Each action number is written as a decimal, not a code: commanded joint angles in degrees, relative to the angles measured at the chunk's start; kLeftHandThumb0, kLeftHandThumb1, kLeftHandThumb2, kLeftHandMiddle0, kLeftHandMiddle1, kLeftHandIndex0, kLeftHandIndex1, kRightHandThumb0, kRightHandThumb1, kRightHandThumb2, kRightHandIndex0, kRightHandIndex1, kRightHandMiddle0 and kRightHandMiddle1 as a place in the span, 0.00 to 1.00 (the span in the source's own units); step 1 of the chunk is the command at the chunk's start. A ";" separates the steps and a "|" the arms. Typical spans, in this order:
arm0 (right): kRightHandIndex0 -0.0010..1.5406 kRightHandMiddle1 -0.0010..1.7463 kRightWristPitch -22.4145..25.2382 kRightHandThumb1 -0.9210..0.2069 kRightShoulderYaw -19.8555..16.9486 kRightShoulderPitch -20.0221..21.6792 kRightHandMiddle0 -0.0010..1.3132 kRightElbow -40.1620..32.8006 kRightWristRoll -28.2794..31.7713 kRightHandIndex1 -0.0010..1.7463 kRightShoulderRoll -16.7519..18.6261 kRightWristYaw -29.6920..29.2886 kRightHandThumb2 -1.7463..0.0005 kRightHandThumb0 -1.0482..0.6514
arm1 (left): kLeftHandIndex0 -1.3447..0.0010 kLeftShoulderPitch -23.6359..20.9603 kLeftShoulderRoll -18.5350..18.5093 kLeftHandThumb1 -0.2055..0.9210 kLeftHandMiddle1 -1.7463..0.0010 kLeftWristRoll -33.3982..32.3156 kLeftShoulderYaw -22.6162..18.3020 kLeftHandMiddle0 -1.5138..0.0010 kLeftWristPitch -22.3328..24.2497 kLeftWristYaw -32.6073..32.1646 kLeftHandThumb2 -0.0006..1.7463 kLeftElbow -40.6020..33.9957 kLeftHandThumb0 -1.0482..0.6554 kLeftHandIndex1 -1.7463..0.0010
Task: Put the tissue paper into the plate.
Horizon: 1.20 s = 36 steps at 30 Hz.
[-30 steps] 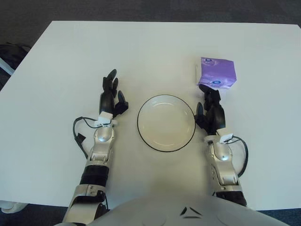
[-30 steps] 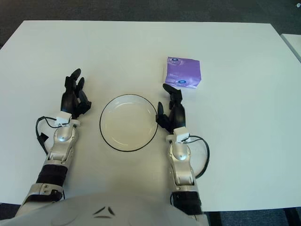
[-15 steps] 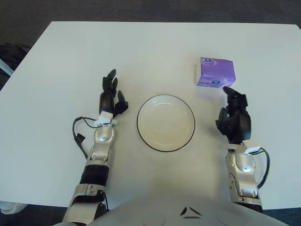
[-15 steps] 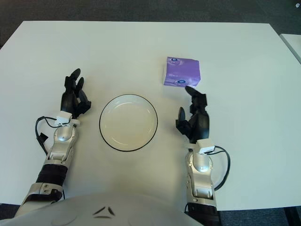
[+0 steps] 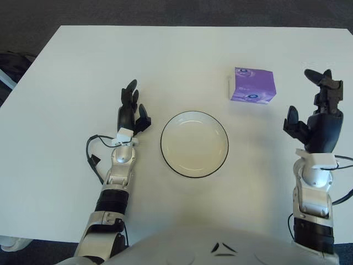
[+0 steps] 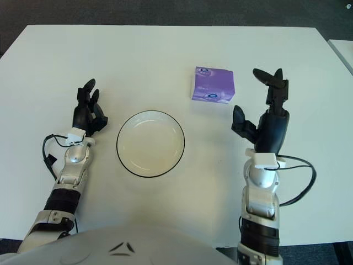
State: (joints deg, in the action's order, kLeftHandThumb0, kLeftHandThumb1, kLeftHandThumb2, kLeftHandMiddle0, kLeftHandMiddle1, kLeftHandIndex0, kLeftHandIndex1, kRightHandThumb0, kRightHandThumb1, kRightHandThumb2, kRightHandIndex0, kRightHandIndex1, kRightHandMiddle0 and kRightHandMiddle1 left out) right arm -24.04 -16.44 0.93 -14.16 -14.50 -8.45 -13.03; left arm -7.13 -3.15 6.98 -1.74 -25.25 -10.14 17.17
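The right hand is raised on its forearm at the near right of the white table, its fingers spread and pointing away from the robot, thumb out to the left, holding nothing. To its left, near the middle of the table, sits the white plate with a dark rim, with nothing in it. Farther left, just beside the plate's left edge, the left hand shows with its fingers extended and loosely apart, also holding nothing; a thin black cable loops out from its wrist. To the left of the right hand's fingers, the purple tissue packet lies flat on the table, near the fingertips but clearly apart from them. The packet is beyond the plate, up and to the right of its rim, not touching it. Dark floor shows past the table's far edge.
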 commanded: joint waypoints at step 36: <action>0.00 0.00 16.99 0.00 13.36 30.54 0.00 18.80 -23.39 0.00 -31.96 13.93 0.96 0.00 | 1.00 4.88 0.54 1.00 1.00 -0.53 0.82 0.79 0.71 0.71 0.57 8.42 0.16 0.68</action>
State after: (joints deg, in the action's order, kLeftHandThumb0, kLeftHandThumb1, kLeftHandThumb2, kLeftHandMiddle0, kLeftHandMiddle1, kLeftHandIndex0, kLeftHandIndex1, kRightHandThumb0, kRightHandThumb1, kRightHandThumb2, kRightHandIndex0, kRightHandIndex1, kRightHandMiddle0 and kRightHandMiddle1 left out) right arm -4.48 -4.85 29.44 0.70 -35.73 -37.55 2.48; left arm -8.83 -3.46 5.66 -1.83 -26.04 -9.98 19.00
